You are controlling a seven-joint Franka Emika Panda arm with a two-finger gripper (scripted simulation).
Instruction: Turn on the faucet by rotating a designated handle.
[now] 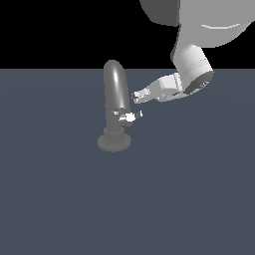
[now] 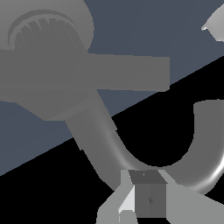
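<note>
Approach step: claw closing in on the handle, no contact yet.

On the exterior view's left the faucet [image 1: 115,107] stands upright on the bench [image 1: 60,199]; its handle [image 1: 130,117] juts from the lower stem toward the exterior view's right. The claw [image 1: 138,96] hangs just above and beside the handle; released or clenched, cannot tell. Next: probably lower onto the white tip, then push it round.

Glossy grey metal faucet [image 1: 115,84]
</note>
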